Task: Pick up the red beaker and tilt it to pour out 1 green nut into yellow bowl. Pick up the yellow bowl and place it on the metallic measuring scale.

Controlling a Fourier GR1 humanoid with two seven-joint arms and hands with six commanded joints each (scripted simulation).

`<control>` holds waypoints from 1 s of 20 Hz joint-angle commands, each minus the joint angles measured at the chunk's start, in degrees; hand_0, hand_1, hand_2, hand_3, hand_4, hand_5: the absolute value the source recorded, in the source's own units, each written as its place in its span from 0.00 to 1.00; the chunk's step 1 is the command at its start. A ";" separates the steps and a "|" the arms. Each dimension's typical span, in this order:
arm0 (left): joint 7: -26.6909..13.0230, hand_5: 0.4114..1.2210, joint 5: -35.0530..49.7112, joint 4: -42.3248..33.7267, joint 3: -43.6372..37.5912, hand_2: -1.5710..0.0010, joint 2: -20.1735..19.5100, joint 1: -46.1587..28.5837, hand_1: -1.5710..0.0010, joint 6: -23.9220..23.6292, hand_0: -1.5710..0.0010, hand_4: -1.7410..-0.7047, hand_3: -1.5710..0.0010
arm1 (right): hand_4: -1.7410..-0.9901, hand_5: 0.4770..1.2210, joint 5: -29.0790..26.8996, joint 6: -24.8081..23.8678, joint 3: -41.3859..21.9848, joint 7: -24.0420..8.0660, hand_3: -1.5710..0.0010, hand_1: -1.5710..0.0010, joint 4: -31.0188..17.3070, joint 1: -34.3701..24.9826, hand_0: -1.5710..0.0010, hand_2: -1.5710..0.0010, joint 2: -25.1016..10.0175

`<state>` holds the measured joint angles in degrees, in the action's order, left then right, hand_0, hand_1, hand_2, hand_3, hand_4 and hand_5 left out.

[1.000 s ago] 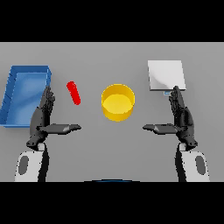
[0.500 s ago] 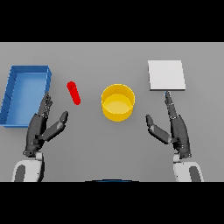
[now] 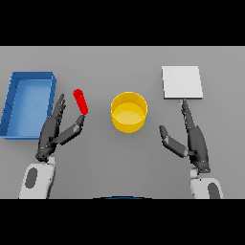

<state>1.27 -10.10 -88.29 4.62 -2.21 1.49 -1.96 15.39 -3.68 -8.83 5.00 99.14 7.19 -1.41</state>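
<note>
The small red cylindrical beaker (image 3: 80, 101) stands mid-tabletop (image 3: 122, 162), left of the round yellow bowl (image 3: 128, 111). The left hand (image 3: 55, 131), fingers spread, sits just beside it, placed to grasp. The right hand (image 3: 191, 139), spread, waits near the flat metallic scale (image 3: 182, 82).

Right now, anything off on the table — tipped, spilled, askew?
Nothing spilled or damaged. The red beaker stands upright near the left hand, with the thumb tip close by it. The yellow bowl sits upright at the centre, the metallic scale lies flat and square, and the blue tray looks undisturbed.
</note>
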 commanded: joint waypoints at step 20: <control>10.80 0.33 -2.90 35.04 -6.41 1.00 1.81 25.58 1.00 -6.62 1.00 0.46 1.00 | 0.63 0.29 -2.21 1.30 0.76 1.46 1.00 1.00 -0.20 0.27 1.00 1.00 -0.17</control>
<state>11.96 -13.00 -53.26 -1.79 -0.39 27.12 -8.59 13.18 -2.38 -8.07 6.48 98.94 7.47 -1.58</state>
